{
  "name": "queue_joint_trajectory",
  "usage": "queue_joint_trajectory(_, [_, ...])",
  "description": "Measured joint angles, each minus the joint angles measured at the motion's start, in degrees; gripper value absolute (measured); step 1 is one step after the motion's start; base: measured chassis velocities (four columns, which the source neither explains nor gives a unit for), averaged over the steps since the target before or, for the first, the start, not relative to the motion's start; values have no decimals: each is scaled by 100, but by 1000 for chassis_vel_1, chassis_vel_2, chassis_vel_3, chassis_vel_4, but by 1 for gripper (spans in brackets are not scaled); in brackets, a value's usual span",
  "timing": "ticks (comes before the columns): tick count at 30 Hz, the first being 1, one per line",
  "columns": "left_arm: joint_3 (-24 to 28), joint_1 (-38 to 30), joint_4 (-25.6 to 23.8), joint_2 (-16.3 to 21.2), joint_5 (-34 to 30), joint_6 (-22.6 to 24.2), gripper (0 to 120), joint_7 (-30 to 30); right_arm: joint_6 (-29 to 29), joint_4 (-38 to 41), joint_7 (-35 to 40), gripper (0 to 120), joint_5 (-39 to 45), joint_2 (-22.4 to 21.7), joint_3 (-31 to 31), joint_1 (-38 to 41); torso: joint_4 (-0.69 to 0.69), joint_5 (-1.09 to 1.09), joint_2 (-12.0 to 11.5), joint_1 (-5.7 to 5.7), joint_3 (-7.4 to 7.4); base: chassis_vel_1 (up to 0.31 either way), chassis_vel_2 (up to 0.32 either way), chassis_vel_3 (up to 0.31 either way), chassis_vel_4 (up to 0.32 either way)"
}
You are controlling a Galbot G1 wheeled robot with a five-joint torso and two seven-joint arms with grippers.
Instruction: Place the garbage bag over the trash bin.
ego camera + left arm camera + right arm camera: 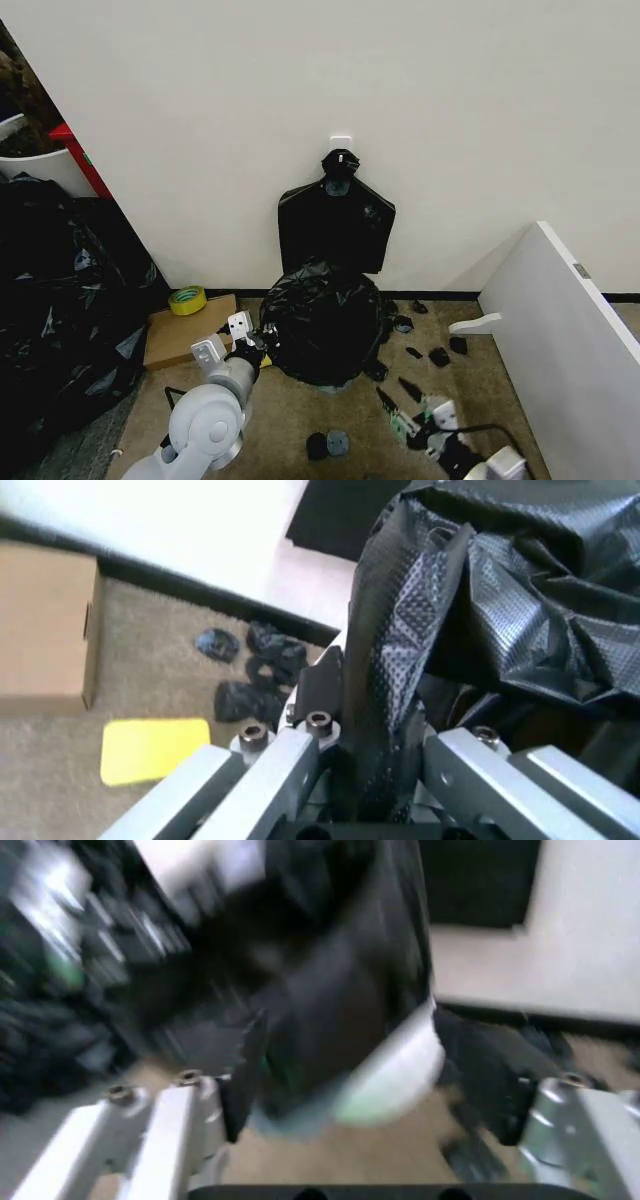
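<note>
The glossy black garbage bag (322,322) is draped over the trash bin against the wall, hiding it in the head view. My left gripper (247,342) sits at the bag's left side. In the left wrist view this gripper (385,731) is shut on a fold of the garbage bag (520,592). My right gripper (412,418) is raised above the floor to the bag's right, apart from it. In the blurred right wrist view the right gripper (370,1140) is open, facing the bag (330,990), with a white strip of the trash bin (400,1072) showing below it.
A flat black bundle (336,226) hangs on the wall above the bin. A cardboard box (185,335) with a yellow tape roll (187,299) lies left, next to a heap of black plastic (60,300). A white board (560,330) leans at the right. Black scraps (425,352) dot the floor. A yellow sponge (150,748) lies near the box.
</note>
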Motion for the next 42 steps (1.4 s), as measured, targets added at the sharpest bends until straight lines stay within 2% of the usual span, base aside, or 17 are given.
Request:
queue_joint_trajectory(2, [0, 33, 28, 50, 80, -56, 1, 121, 5, 138, -107, 69, 233, -42, 118, 1, 1, 0, 0, 0, 0, 0, 0, 0, 0])
queue_joint_trajectory(4, [3, 83, 91, 121, 195, -204, 1, 312, -107, 387, -218, 79, 833, -133, 336, 63, 0, 0, 0, 0, 0, 0, 0, 0, 0])
queue_joint_trajectory(5, [12, 102, 130, 141, 289, -307, 1, 398, -278, 527, -133, 83, 1197, -174, 421, 131, 0, 0, 0, 0, 0, 0, 0, 0, 0])
queue_joint_trajectory(6, [24, 132, 178, 179, 416, -454, 1, 517, -701, 788, 118, 89, 1905, -234, 562, 279, -1, 0, 0, 0, 0, 0, 0, 0, 0])
queue_joint_trajectory(7, [24, 132, 178, 179, 416, -454, 1, 517, -701, 788, 118, 89, 1905, -234, 562, 279, -1, 0, 0, 0, 0, 0, 0, 0, 0])
queue_joint_trajectory(8, [33, 151, 192, 200, 456, -534, 1, 575, -921, 903, 238, 91, 2284, -277, 644, 375, -1, 1, 0, 0, 0, 0, 0, 0, 0])
queue_joint_trajectory(9, [68, 238, 231, 270, 547, -997, 1, 946, -1652, 943, 308, 100, 3778, -639, 1108, 1104, 1, -1, 0, 0, 0, 0, 0, 0, 0])
queue_joint_trajectory(11, [72, 269, 275, 295, 597, -1347, 1, 1226, -1895, 629, 155, 100, 4374, -814, 1257, 1503, 1, 0, 0, 0, 1, 0, 0, 0, 0])
queue_joint_trajectory(12, [72, 269, 275, 295, 597, -1347, 1, 1226, -1895, 629, 155, 100, 4374, -814, 1257, 1503, 1, 0, 0, 0, 1, 0, 0, 0, 0])
queue_joint_trajectory(15, [72, 305, 388, 340, 601, -1989, 1, 1856, -2142, 8, -115, 100, 4947, -1010, 1323, 2106, 2, 2, 0, 0, 1, 0, 0, 0, 0])
queue_joint_trajectory(16, [73, 311, 421, 354, 601, -2132, 1, 2010, -2177, -105, -183, 100, 4995, -1041, 1323, 2206, 1, 1, 0, 0, 1, 0, 0, 0, 0])
queue_joint_trajectory(17, [72, 318, 518, 414, 633, -2541, 1, 2411, -2221, -342, -315, 100, 5041, -1097, 1300, 2410, 1, 1, 0, 0, 1, 0, 0, 0, 0])
queue_joint_trajectory(19, [83, 295, 661, 498, 714, -2955, 1, 2780, -2236, -483, -394, 100, 5059, -1119, 1283, 2552, 0, 2, 0, 0, 1, 0, 0, 0, 0])
queue_joint_trajectory(20, [83, 295, 661, 498, 714, -2955, 1, 2780, -2236, -483, -394, 100, 5059, -1119, 1283, 2552, 0, 2, 0, 0, 1, 0, 0, 0, 0])
queue_joint_trajectory(26, [99, 303, 1013, 834, 847, -3845, 1, 3600, -2358, -638, -677, 100, 5068, -1202, 1278, 2643, 0, 1, 0, 0, 1, 0, 0, 0, 0])
queue_joint_trajectory(33, [132, 263, 1116, 892, 1055, -4100, 1, 4142, -2580, -697, -1037, 100, 5035, -1342, 942, 2901, 0, 0, 0, 0, 0, 0, 0, 0, 0])
queue_joint_trajectory(42, [203, 238, 1199, 832, 1329, -4212, 1, 4384, -2700, -720, -1129, 100, 4872, -1359, 586, 3134, 0, 0, 0, 0, 0, 0, 0, 0, 0])
